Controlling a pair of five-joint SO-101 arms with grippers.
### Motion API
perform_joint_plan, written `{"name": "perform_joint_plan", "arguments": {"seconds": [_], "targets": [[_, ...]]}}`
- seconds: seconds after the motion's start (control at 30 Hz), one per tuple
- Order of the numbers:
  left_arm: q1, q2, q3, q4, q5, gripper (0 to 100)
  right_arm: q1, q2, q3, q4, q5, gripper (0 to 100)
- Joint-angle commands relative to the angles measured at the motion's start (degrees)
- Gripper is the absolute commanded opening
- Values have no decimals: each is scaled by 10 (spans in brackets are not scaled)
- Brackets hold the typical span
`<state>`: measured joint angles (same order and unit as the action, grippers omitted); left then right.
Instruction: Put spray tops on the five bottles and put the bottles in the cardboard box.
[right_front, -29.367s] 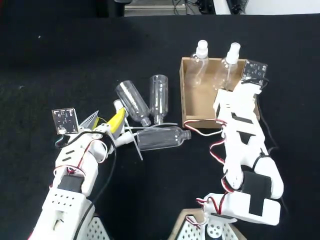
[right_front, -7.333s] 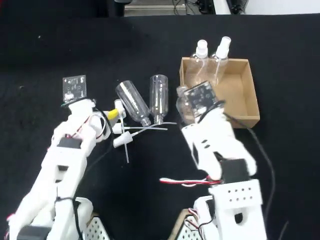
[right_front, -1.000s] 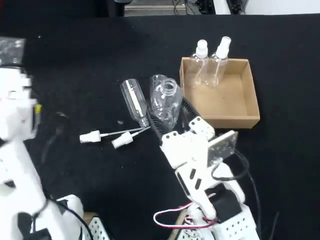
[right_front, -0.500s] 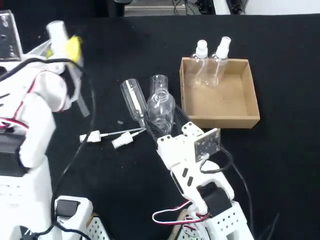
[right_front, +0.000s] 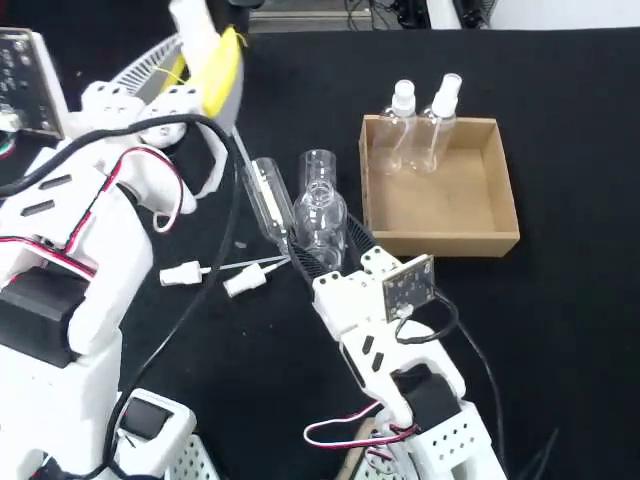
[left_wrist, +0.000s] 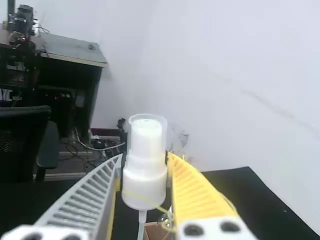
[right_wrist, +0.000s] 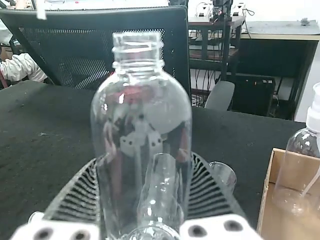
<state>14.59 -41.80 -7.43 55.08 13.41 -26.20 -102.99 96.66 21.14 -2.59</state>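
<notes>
Holding Bottle and Spray Top Apart

On the black tabletop (right_front: 560, 330), the cardboard box (right_front: 445, 243) holds two capped bottles (right_front: 403, 135) against its far wall. Beside it, the right gripper (right_wrist: 142, 200) clamps an open bottle (right_wrist: 140, 130) upright by its body; thin plastic, likely light and squashy, so squeeze gently. Higher up, the left gripper (left_wrist: 143, 172) pinches a spray top (left_wrist: 146, 137) at its collar, dip tube (left_wrist: 142, 222) hanging.

White wall (left_wrist: 225, 75), dark desk (left_wrist: 65, 57), black mesh chair (right_wrist: 75, 47), black tabletop (right_front: 560, 330)
</notes>
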Motion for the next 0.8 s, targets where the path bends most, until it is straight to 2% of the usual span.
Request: {"name": "perform_joint_plan", "arguments": {"seconds": [0.0, 0.33, 0.5, 0.6, 0.77], "targets": [[28, -11, -17, 12, 4, 35, -6, -57, -3, 9, -1, 11], [29, -11, -19, 8, 4, 37, -6, -57, -3, 9, 0, 11], [29, -4, -13, -56, 7, 37, -6, -57, -3, 9, 0, 11], [32, -4, -13, -69, 7, 37, -6, -57, -3, 9, 0, 11], [90, -4, 2, -71, 4, 37, -6, -57, -3, 9, 0, 11]]}}
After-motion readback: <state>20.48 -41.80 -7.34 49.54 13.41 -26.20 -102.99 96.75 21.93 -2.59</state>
